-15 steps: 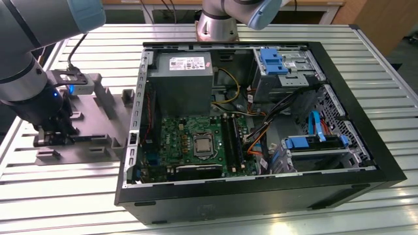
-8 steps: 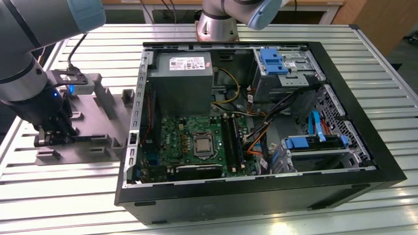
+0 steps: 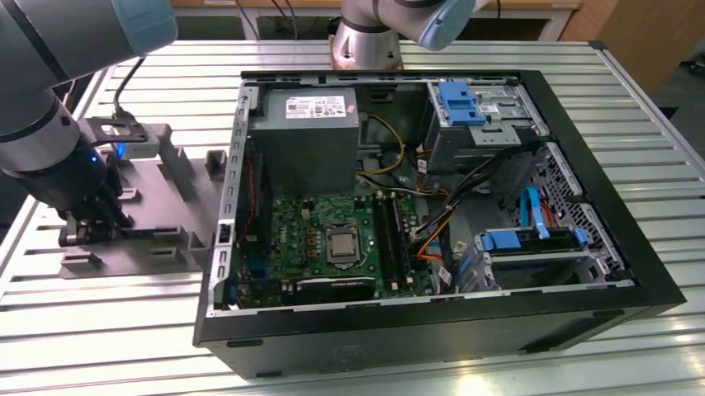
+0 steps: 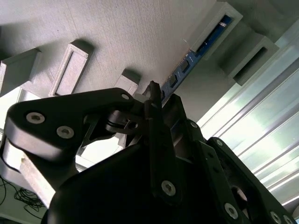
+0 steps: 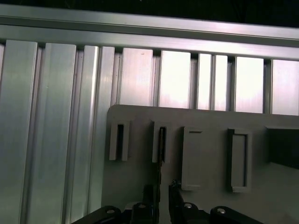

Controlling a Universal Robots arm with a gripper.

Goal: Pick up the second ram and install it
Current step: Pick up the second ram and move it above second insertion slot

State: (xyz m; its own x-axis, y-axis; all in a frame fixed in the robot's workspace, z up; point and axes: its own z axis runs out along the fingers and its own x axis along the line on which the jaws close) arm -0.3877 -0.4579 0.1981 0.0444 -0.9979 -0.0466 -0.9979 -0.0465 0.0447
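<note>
The second ram (image 4: 187, 60) is a thin blue stick with black chips, standing on edge in a slot of the grey moulded holder (image 4: 117, 37). Its narrow edge (image 5: 161, 144) runs up from between my fingertips in the first wrist view. My gripper (image 3: 94, 231) is down on the holder (image 3: 165, 190) at the exterior view's left, beside the open computer case. The gripper (image 5: 162, 191) (image 4: 156, 91) straddles the stick, one finger on each side. A small gap shows beside the stick, so the gripper reads as mostly shut.
The open black computer case (image 3: 441, 330) lies on the slatted aluminium table (image 3: 99, 330). Inside are the green motherboard with long black slots (image 3: 391, 235), a silver power-supply box (image 3: 303, 124), orange cables and blue drive brackets (image 3: 518, 239). The holder's upright posts (image 5: 238, 158) stand around the gripper.
</note>
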